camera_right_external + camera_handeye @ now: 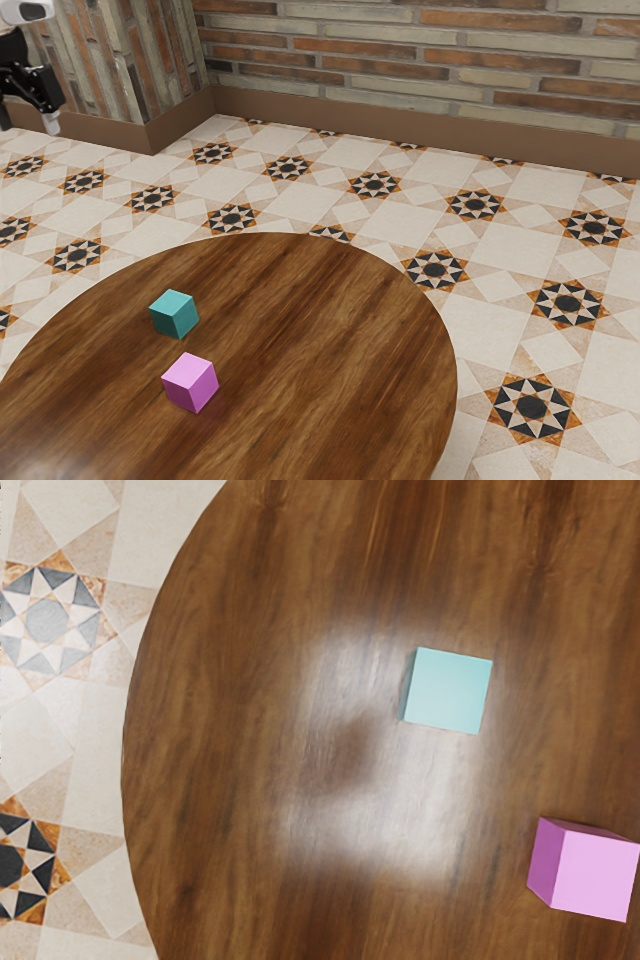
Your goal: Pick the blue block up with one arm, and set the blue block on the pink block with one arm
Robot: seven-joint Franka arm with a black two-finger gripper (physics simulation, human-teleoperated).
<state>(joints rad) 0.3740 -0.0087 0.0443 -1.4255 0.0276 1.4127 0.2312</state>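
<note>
The blue block (pixel 174 313), a teal-coloured cube, rests on the round wooden table (pixel 320 330) towards the exterior view's left. The pink block (pixel 190 381) sits a short way in front of it, apart from it. My gripper (pixel 27 118) hangs high at the exterior view's upper left, far above and behind both blocks, open and holding nothing. The wrist view looks straight down on the table (pixel 260 630), where the blue block (pixel 447 690) and the pink block (pixel 585 870) lie with bare wood between them.
The table's curved edge (pixel 135 740) drops off to patterned floor tiles (pixel 500 230). A brick wall (pixel 420 50) stands behind. Bare wood spreads to the exterior view's right of the blocks.
</note>
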